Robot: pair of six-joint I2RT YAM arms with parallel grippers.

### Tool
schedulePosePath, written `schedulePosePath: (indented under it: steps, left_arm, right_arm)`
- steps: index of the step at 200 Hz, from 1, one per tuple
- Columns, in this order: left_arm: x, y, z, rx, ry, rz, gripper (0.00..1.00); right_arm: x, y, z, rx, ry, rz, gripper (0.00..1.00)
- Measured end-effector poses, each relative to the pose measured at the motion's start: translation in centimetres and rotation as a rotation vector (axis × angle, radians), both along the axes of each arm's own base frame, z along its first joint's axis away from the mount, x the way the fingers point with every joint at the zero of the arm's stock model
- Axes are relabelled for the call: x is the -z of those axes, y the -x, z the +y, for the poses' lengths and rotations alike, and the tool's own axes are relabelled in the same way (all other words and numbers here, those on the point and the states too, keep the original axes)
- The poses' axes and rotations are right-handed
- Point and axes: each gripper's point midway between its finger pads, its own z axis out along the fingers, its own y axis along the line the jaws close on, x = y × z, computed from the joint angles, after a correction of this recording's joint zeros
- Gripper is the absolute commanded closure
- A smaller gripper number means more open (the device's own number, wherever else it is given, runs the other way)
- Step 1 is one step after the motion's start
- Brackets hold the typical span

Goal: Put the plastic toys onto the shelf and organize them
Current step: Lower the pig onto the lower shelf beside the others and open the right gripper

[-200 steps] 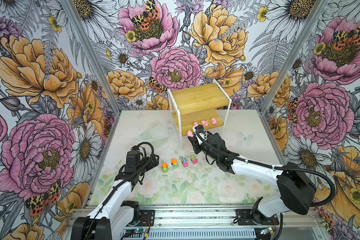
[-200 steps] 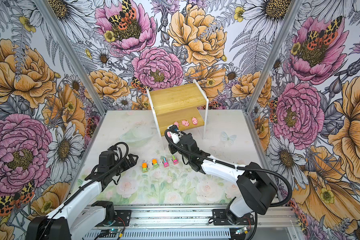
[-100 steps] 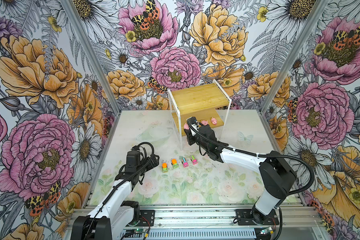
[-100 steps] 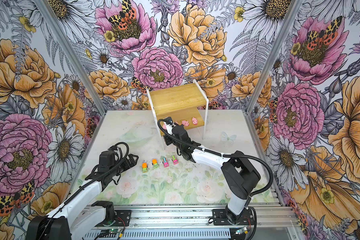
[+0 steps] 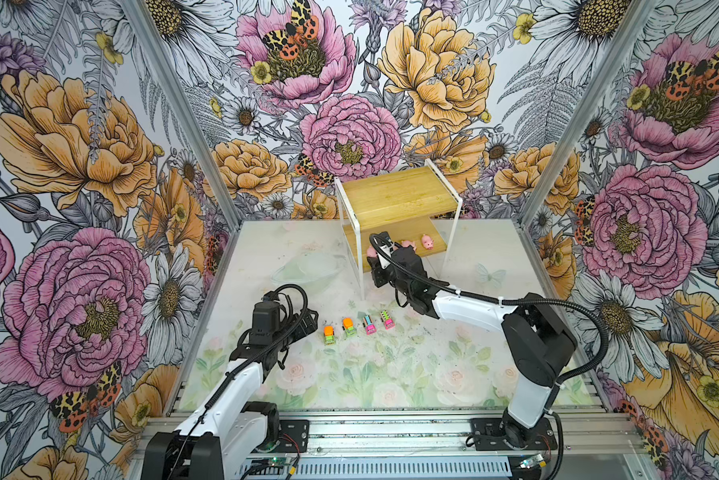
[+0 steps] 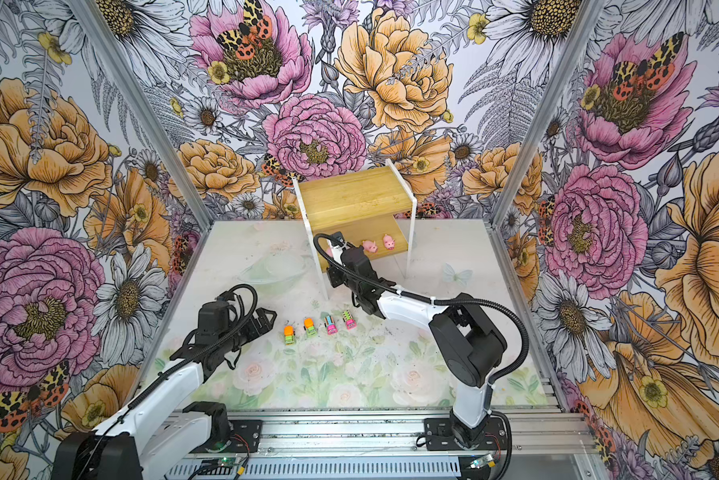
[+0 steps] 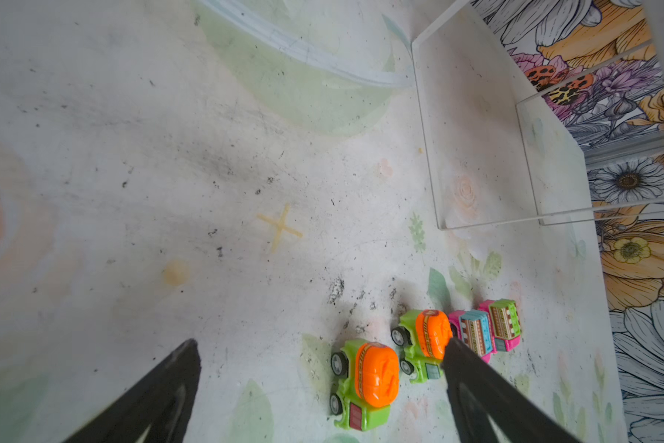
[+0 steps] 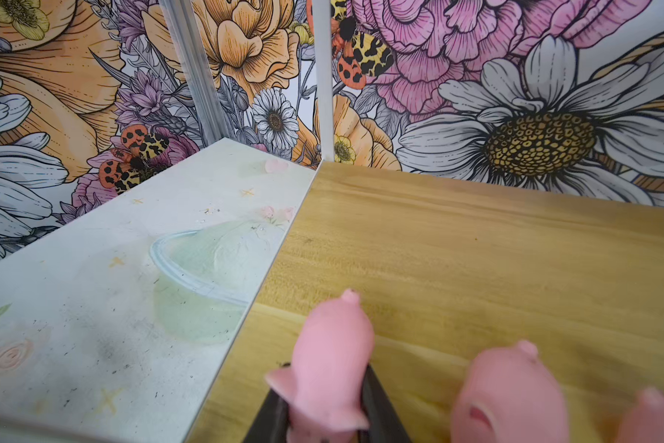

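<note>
Shelf (image 5: 395, 199), upper centre in both top views; right gripper (image 8: 324, 383) clamped on a pig (image 8: 330, 337) near the left edge of the lower board (image 5: 439, 245). Released so close to the rim, it may topple off, or bump the second pig (image 8: 510, 387) beside it. Left gripper (image 7: 321, 341), jaws apart, hovers by four trucks (image 5: 358, 326) on the table (image 5: 432, 374), frame centre. Truck markings are unreadable; no brand shows.

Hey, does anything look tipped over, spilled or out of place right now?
Nothing stands out: four trucks stand upright in a row on the table, three pigs stand on the shelf's lower board.
</note>
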Motion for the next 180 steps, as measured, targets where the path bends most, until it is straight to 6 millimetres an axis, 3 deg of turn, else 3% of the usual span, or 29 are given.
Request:
schedulePosePath:
  steps: [61,180]
  left_arm:
    - [0.5,0.1,0.0,0.000,-0.001,0.017,0.01]
    - [0.8,0.1,0.0,0.000,-0.003,0.031,0.01]
  right_arm:
    - [-0.1,-1.0,0.7,-0.003,-0.014,0.005,0.71]
    - [0.3,-1.2,0.9,0.002,-0.021,0.018,0.43]
